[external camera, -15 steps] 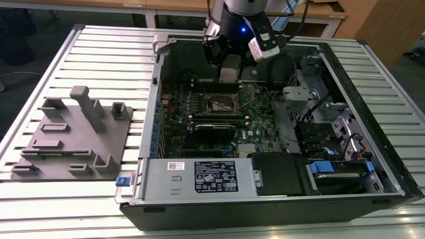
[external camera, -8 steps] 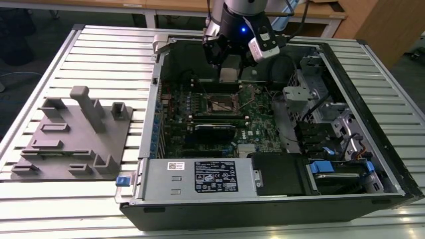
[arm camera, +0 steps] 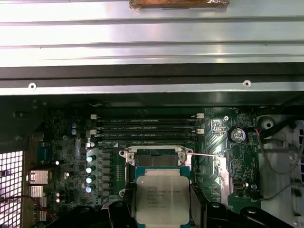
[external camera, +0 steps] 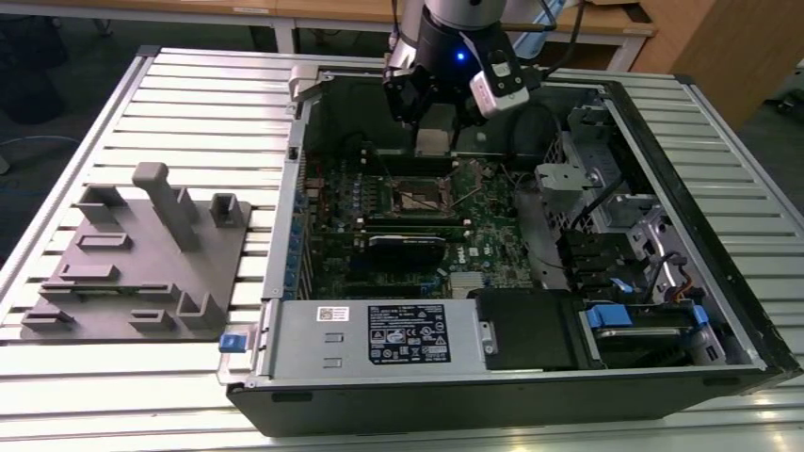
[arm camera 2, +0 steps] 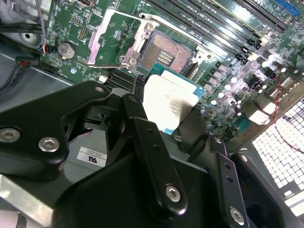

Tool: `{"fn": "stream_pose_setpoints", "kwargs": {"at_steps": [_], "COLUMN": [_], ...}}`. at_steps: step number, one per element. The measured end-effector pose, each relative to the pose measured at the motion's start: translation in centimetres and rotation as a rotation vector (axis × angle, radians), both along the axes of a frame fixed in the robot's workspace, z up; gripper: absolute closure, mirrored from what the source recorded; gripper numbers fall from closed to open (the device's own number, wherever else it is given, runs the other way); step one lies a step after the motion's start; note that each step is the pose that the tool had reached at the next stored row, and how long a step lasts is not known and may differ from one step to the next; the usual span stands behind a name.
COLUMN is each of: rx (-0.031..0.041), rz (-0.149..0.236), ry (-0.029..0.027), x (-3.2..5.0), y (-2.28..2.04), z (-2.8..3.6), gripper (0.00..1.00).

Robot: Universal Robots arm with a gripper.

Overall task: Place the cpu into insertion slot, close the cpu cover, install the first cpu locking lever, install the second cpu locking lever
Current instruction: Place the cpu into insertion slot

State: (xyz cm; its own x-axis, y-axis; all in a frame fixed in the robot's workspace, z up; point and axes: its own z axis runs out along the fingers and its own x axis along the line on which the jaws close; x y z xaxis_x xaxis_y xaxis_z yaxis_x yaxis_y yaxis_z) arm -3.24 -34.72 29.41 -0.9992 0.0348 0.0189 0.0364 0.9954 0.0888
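While your gripper (external camera: 434, 143) clamps the cpu (arm camera: 162, 198) by its edges, it hangs above the insertion slot (arm camera 2: 164, 56); the cpu cover (arm camera 2: 105, 40) seems flipped open.

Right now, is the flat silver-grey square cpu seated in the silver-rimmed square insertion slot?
No: the second wrist view shows the gripper holding the cpu outside the bare insertion slot.

Black tool (arm camera 2: 168, 111) of angular linkage bars, silver screw heads (arm camera 2: 172, 192), white label (arm camera 2: 90, 156), dark wrist (external camera: 440, 42) with blue light (external camera: 460, 55)
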Motion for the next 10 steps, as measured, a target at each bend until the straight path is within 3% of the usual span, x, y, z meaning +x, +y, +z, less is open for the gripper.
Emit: {"fn": "stream_pose_setpoints", "kwargs": {"at_steps": [2, 8, 10], "rx": [0.0001, 0.0, 0.0001], "rz": [-0.02, -0.024, -0.048], "ry": [0.0001, 0.0, 0.0], "x": [0.0, 0.0, 0.0], "y": [0.0, 0.0, 0.0], "z": [-0.02, -0.02, -0.08], "gripper": [0.46, 0.46, 0.46]}}
